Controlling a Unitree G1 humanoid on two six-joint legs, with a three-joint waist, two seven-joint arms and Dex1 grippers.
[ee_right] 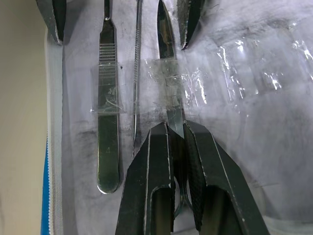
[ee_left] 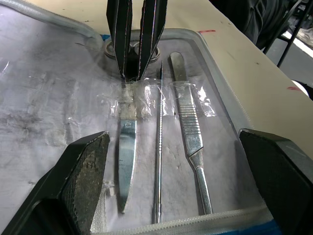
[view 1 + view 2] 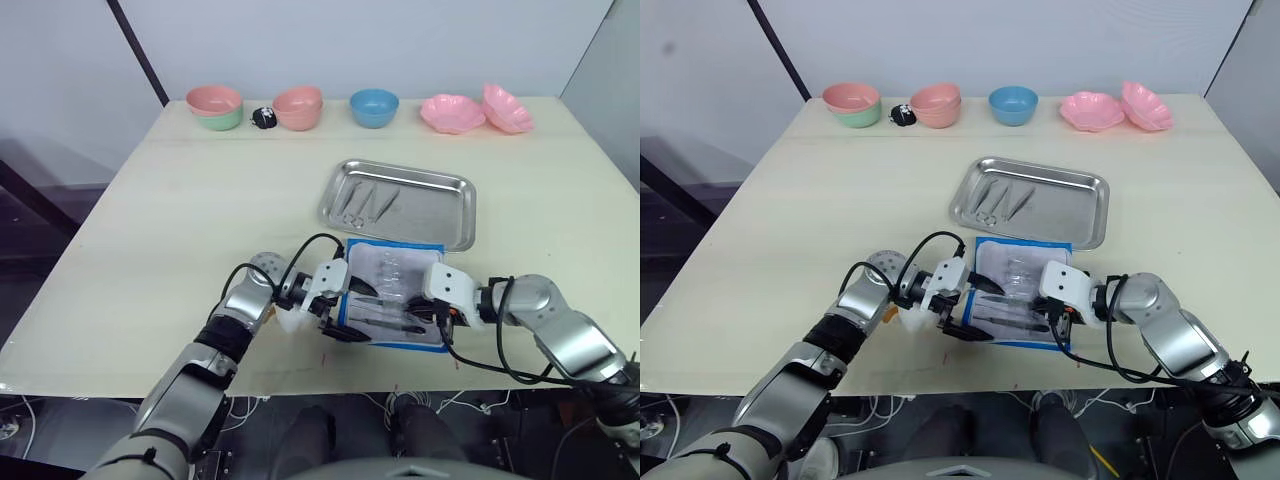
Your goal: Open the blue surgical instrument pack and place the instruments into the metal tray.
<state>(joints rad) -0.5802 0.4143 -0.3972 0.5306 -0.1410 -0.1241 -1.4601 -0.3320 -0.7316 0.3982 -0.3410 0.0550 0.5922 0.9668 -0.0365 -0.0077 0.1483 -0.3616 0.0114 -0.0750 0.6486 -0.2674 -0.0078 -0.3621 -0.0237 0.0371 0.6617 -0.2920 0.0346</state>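
Blue cloth edges frame the open surgical instrument pack (image 3: 395,292), which lies flat on the pale table (image 3: 150,220) with its clear plastic pockets facing up. Both grippers sit on it, one at each end.

The right gripper (image 1: 176,134) has its two black fingers squeezed tight on the scissors (image 1: 168,93), near the ring handles. The scissors are still tucked under a clear strap in the pack. Just beside the right gripper's fingers lie a thin probe (image 1: 137,73) and then a flat scalpel handle (image 1: 108,107), both under the plastic too.

The left gripper (image 2: 173,176) is spread wide open, with one finger on each side of the three tools. The tips of the scissors, the probe and the scalpel handle all lie between its fingers, and it holds nothing.

Just past both grippers, right behind the pack, sits the shiny metal tray (image 3: 455,215). A few small instruments (image 3: 365,202) already lie in its left part.

Far beyond the grippers, at the back edge of the table, stand pink bowls (image 3: 300,108), a blue bowl (image 3: 374,107) and pink flower-shaped dishes (image 3: 475,110).
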